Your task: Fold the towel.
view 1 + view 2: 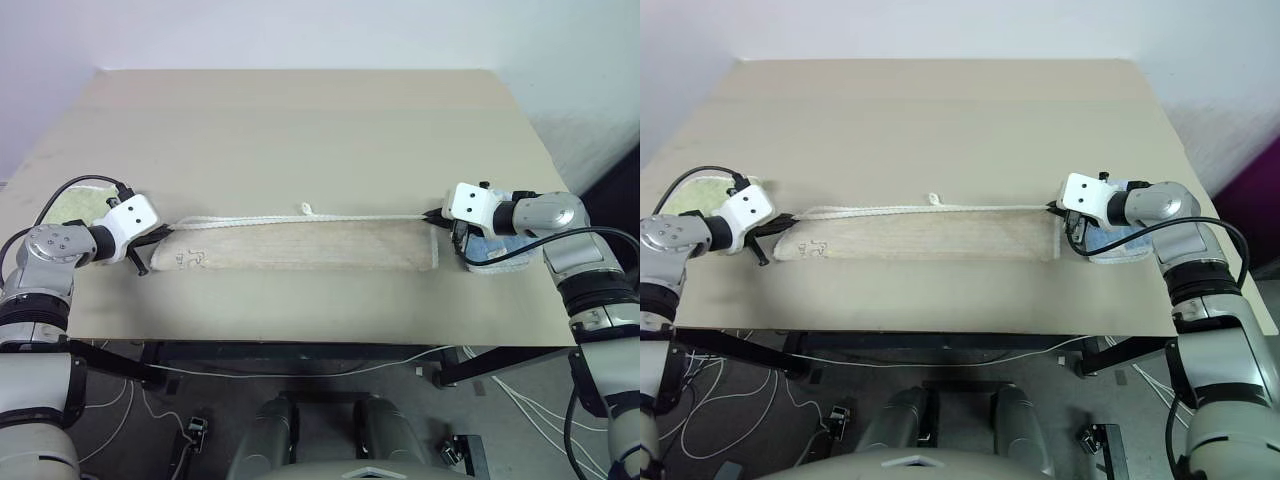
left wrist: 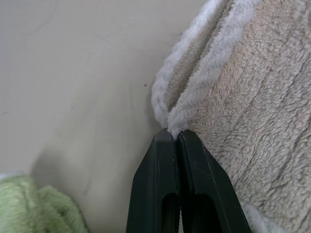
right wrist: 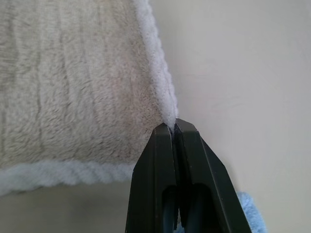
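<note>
Beige towel lies long-axis between the 2 grippers: left gripper and right gripper each pinch an end's white corded edge.

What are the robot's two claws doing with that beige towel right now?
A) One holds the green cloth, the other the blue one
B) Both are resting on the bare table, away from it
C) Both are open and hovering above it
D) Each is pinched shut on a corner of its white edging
D: the left gripper and right gripper each have their jaws closed on the white corded edge at opposite ends of the towel.
</note>
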Robot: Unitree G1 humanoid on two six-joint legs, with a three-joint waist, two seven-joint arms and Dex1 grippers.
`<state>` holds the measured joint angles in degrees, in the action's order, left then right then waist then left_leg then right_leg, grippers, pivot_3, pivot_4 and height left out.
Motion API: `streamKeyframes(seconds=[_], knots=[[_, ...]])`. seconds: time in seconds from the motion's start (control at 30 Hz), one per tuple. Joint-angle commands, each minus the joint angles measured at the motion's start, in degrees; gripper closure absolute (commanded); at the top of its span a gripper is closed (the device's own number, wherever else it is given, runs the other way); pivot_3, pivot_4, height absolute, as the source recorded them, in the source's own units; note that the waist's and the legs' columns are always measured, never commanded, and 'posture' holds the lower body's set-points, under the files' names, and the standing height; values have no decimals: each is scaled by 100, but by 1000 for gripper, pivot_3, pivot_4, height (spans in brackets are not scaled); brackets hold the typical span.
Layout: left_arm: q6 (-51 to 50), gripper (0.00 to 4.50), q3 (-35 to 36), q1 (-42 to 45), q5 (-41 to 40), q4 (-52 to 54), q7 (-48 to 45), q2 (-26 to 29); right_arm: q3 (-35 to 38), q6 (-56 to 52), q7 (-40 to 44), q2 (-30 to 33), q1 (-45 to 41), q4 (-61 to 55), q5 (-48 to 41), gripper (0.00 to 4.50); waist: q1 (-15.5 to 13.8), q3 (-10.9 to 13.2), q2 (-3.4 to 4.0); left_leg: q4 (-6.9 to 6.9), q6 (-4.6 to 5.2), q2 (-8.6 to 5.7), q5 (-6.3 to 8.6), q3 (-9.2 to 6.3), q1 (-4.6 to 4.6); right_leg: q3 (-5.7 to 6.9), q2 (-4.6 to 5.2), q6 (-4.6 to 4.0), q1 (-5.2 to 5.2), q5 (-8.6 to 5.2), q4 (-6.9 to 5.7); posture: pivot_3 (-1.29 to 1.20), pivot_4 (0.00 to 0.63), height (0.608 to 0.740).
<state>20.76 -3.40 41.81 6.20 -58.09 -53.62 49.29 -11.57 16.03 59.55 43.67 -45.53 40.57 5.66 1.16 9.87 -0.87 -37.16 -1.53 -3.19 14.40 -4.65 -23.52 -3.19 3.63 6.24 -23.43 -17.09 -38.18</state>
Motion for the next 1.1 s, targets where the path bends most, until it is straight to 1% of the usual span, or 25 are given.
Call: streamKeyframes(seconds=[0.03,0.13,0.23,0.33,0.4,0.43,0.5,0.57,0.63,0.67,0.8,0.83,0.9,0.97,1.03,1.1], knots=[[-5,3548,149,199,-108,-134,-21,42,159,13,-21,17,-202,120,-29,3875,1,0,0,0,0,0,0,0,0,0,0,0,0,0,-1,0,150,740],[-6,2529,177,228,-139,-177,-35,51,195,19,-20,29,-231,132,-51,2874,0,0,0,-2,0,0,0,0,0,0,1,0,1,0,-1,0,150,740],[-19,1601,217,258,-116,-249,111,97,253,9,-52,68,-223,72,-84,1881,1,0,0,-2,0,0,0,0,0,0,1,0,1,0,-1,0,150,740],[90,676,247,297,1,-312,599,143,399,80,-350,185,-169,-102,-34,965,-1,0,0,-2,0,0,0,0,0,0,1,0,0,0,-1,0,150,740],[110,32,376,323,-116,-280,786,155,667,-45,-528,308,1,-497,-190,340,-4,0,0,-2,0,0,0,-1,0,0,1,0,0,0,-2,0,150,740],[98,0,494,327,-254,-234,805,153,842,-241,-535,350,133,-781,-377,61,-9,0,0,-1,0,0,0,0,0,-1,2,0,-2,0,-2,0,150,740],[20,0,858,321,-610,-46,879,148,1439,-1256,-429,406,717,-1912,-1189,61,-31,-1,-2,-1,0,0,0,-2,-4,-1,3,0,-4,0,-2,0,150,740],[91,0,1080,213,-772,199,1011,166,2098,-2754,-549,314,1534,-3298,-2227,61,-50,-5,-8,-3,0,2,0,-15,-14,7,4,0,-4,0,2,0,150,740],[46,0,1265,36,-1016,527,873,124,2656,-4265,-929,84,2338,-4487,-3320,61,-55,-8,-13,-8,0,2,0,-20,-17,9,9,0,1,0,2,0,150,740],[-15,0,1315,-34,-1099,664,798,102,2821,-4732,-1089,17,2565,-4830,-3634,61,-52,-8,-12,-11,0,2,0,-22,-16,9,14,0,2,0,2,0,150,740],[-329,0,1304,-601,-1649,1750,-44,-127,3513,-6942,-2319,-661,3550,-6019,-5474,24,-35,-11,-6,-6,1,2,1,-16,-2,-1,17,0,9,1,-2,0,150,740],[-422,0,1293,-693,-1715,1938,-158,-154,3622,-7254,-2545,-754,3656,-6162,-5766,24,-28,-11,-6,0,1,3,1,-17,-1,-1,17,0,8,0,-1,0,150,740],[-512,0,1206,-873,-1850,2340,-514,-230,3985,-7879,-3359,-1188,3926,-6211,-6652,24,-21,-11,-7,-1,1,4,1,-13,-1,-4,17,-1,6,0,-1,0,150,740],[-695,0,1120,-996,-2000,2724,-802,-327,4215,-8276,-4256,-1601,4157,-6178,-7479,24,-32,-12,-8,0,1,4,1,-14,-1,-4,17,-1,8,0,0,0,150,740],[-819,0,1042,-1080,-2039,2974,-945,-389,4245,-8449,-4989,-1824,4299,-6208,-8044,24,-38,-11,-7,0,1,4,1,-15,0,-3,17,-1,10,0,2,0,150,740],[-893,0,933,-1161,-2009,3181,-1054,-478,4160,-8388,-5874,-2083,4354,-6141,-8674,24,-33,-12,-7,-1,1,3,1,-14,0,-3,19,-1,11,0,2,0,150,740]])
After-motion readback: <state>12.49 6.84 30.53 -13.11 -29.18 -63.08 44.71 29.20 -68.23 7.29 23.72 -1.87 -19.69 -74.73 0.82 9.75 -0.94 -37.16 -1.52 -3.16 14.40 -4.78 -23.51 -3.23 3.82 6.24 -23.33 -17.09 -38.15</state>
